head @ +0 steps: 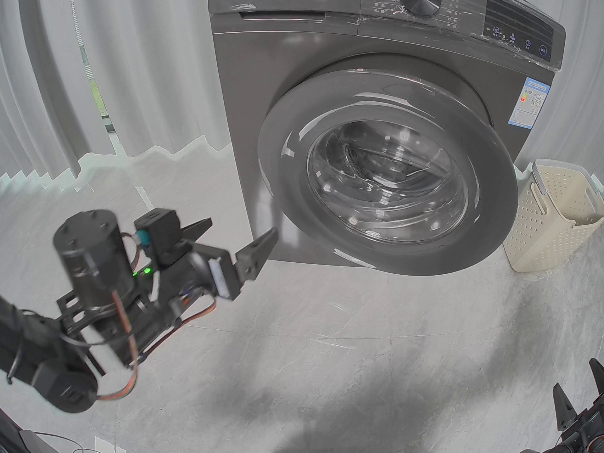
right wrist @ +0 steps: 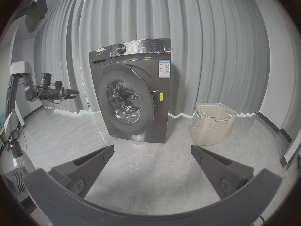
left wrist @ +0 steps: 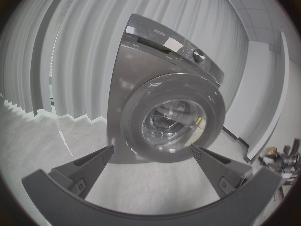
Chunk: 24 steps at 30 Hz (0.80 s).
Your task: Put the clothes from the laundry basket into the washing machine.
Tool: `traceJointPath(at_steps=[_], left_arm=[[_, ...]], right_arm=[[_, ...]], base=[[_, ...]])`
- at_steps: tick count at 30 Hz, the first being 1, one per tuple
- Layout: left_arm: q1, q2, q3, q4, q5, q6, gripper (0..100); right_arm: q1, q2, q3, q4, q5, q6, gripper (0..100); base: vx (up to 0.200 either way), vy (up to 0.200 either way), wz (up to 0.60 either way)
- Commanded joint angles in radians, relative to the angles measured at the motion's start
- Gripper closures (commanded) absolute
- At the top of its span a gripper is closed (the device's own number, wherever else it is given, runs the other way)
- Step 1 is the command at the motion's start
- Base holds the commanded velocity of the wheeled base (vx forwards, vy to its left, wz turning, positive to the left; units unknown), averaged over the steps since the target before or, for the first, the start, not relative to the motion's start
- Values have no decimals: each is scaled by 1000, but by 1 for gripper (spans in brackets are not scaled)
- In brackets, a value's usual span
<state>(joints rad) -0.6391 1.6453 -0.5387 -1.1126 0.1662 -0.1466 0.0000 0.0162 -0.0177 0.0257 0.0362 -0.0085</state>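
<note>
Your left gripper (head: 229,241) is spread wide and empty by the lower left of the washer (head: 283,51), level with the rim of the door (head: 390,177), perhaps lined up to pull it further open, though I can't tell. The door stands partly open. Your right gripper (right wrist: 151,151), also spread and empty, sits low and well back. The basket (head: 557,218), pale perforated plastic with cut handles, stands just right of the washer, with no clothes above its rim. The door is a glossy grey ring round domed glass.
</note>
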Motion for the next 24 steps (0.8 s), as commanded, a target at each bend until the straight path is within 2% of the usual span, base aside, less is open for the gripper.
traceJointPath(at_steps=[1, 3, 4, 6, 9, 12, 15, 20, 24], left_arm=[[-22, -541, 465, 5, -5, 117, 0], [4, -575, 491, 11, -7, 122, 0], [49, -625, 526, 26, -13, 124, 0], [93, -682, 539, 65, -17, 124, 0], [168, -777, 539, 172, -19, 122, 0], [273, -927, 539, 359, -24, 128, 0], [335, -1084, 539, 497, -59, 124, 0], [409, -1282, 539, 711, -89, 127, 0], [447, -1358, 539, 786, -108, 130, 0]], right_arm=[[0, -13, 8, 0, 1, 1, 0], [0, -13, 8, 0, 1, 5, 0], [-2, -12, 12, -6, -1, 5, 0], [-3, -12, 15, -17, -1, 5, 0], [-3, -10, 15, -18, -1, 4, 0], [-3, -10, 15, -20, -2, 1, 0], [-3, -10, 15, -20, -2, 1, 0], [-3, -10, 15, -20, -1, -1, 0], [-3, -10, 15, -20, -1, -2, 0]], base=[[0, 0, 0], [0, 0, 0], [0, 0, 0], [0, 0, 0], [0, 0, 0], [0, 0, 0], [0, 0, 0], [0, 0, 0], [0, 0, 0]])
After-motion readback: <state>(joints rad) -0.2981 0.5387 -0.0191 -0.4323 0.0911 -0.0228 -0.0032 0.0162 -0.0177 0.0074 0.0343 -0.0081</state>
